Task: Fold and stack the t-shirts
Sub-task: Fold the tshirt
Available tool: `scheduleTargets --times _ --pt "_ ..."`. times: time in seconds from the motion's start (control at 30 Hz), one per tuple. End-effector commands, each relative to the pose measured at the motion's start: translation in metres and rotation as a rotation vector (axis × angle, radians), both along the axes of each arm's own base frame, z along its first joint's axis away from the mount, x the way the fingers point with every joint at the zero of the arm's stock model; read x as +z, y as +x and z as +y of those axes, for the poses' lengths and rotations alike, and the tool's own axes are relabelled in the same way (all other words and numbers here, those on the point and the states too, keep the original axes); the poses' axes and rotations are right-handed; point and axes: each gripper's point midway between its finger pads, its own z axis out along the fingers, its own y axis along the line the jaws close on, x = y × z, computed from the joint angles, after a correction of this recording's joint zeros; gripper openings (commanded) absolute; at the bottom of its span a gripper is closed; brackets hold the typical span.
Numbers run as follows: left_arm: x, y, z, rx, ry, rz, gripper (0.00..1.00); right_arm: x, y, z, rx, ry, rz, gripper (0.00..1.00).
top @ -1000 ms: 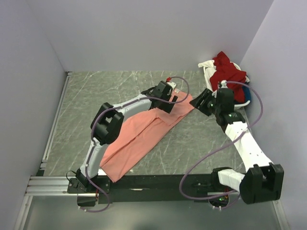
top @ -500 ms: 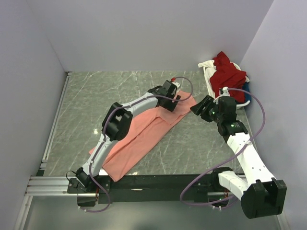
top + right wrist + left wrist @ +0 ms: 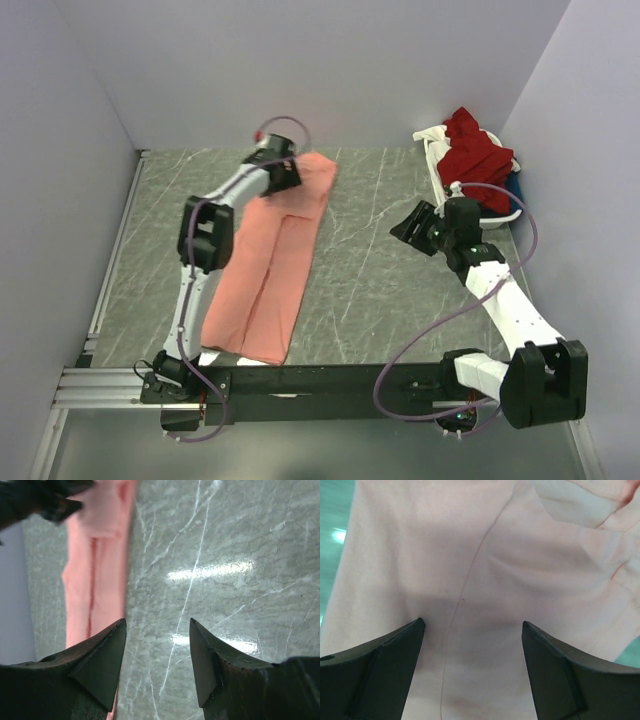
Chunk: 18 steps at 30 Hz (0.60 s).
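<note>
Between walls [image 3: 300, 70], marbled table [image 3: 390, 290], pink t-shirt [image 3: 270, 270]

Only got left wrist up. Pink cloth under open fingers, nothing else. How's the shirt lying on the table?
Observer: The salmon shirt is a long, narrow folded strip running from the near edge toward the far wall. The left fingers are over its far end.
Operator: Right arm near it?
Observer: No. The right fingers are open over bare table, apart from the shirt.
Operator: Other shirts?
Observer: Dark red cloth is heaped in the white basket at the far right corner, with some blue cloth under it.
</note>
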Motion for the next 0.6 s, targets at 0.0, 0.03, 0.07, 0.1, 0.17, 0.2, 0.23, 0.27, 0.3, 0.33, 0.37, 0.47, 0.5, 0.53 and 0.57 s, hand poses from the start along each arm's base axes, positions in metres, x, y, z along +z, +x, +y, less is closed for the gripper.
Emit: scheduleTargets --times 0.0,0.03,0.07,0.1,0.17,0.2,0.23,0.27,0.3,0.33,0.37,0.47,0.5,0.53,0.57 --pt "-0.025 -0.008 0.063 0.256 -0.102 0.116 0.86 0.010 0.013 0.009 0.050 -0.025 -0.041 0.61" --pt "-0.022 -0.005 0.065 0.267 -0.118 0.112 0.87 0.007 0.014 0.010 0.057 -0.031 -0.031 0.61" --pt "-0.019 -0.002 0.066 0.286 -0.133 0.107 0.88 0.001 0.016 0.013 0.068 -0.037 -0.012 0.61" --pt "-0.014 0.003 0.069 0.299 -0.147 0.098 0.90 -0.003 0.015 0.018 0.087 -0.046 -0.002 0.61" --pt "-0.004 0.009 0.064 0.285 -0.192 0.074 0.91 -0.012 0.016 0.025 0.118 -0.064 0.025 0.61" --pt "0.001 0.012 0.062 0.278 -0.204 0.060 0.93 -0.016 0.013 0.034 0.144 -0.073 0.035 0.61" --pt "0.014 0.018 0.058 0.264 -0.230 0.021 0.95 -0.020 0.012 0.036 0.149 -0.086 0.048 0.61" --pt "0.020 0.021 0.055 0.239 -0.241 0.004 0.95 -0.023 0.012 0.040 0.159 -0.093 0.056 0.61" --pt "0.026 0.021 0.050 0.217 -0.260 -0.007 0.96 -0.026 0.010 0.045 0.174 -0.096 0.061 0.61" --pt "0.045 0.027 0.048 0.202 -0.277 -0.053 0.97 -0.028 0.006 0.054 0.195 -0.104 0.063 0.61" --pt "0.054 0.027 0.047 0.181 -0.278 -0.075 0.97 -0.030 0.003 0.060 0.205 -0.103 0.069 0.61" --pt "0.094 0.024 0.046 0.134 -0.297 -0.161 0.99 -0.038 -0.014 0.082 0.262 -0.099 0.075 0.61" --pt "0.093 0.016 0.047 0.127 -0.295 -0.158 0.99 -0.038 -0.019 0.088 0.269 -0.081 0.079 0.61" --pt "0.122 0.011 0.048 0.116 -0.311 -0.204 0.99 -0.040 -0.025 0.096 0.288 -0.073 0.080 0.61" --pt "0.135 0.011 0.048 0.105 -0.320 -0.245 0.99 -0.044 -0.037 0.107 0.321 -0.066 0.080 0.61"
